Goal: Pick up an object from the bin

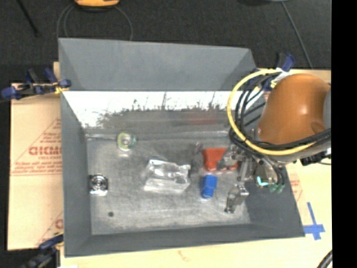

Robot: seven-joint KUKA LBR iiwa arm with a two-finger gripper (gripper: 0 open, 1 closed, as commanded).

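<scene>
My gripper [233,201] hangs low at the right end of the bin floor, close to the right wall. A small blue cylinder [208,186] lies just to its left, apart from it. Behind the cylinder sits a red-orange block [213,158], partly covered by the wrist hardware on its right side. A crumpled clear plastic packet [166,176] lies in the middle of the floor, left of the cylinder. I see nothing held in the gripper.
A clear greenish ball rests at the back left [126,141]. A small round metal piece [98,184] sits by the left wall. The arm's orange dome and its looped cables overhang the bin's right rim.
</scene>
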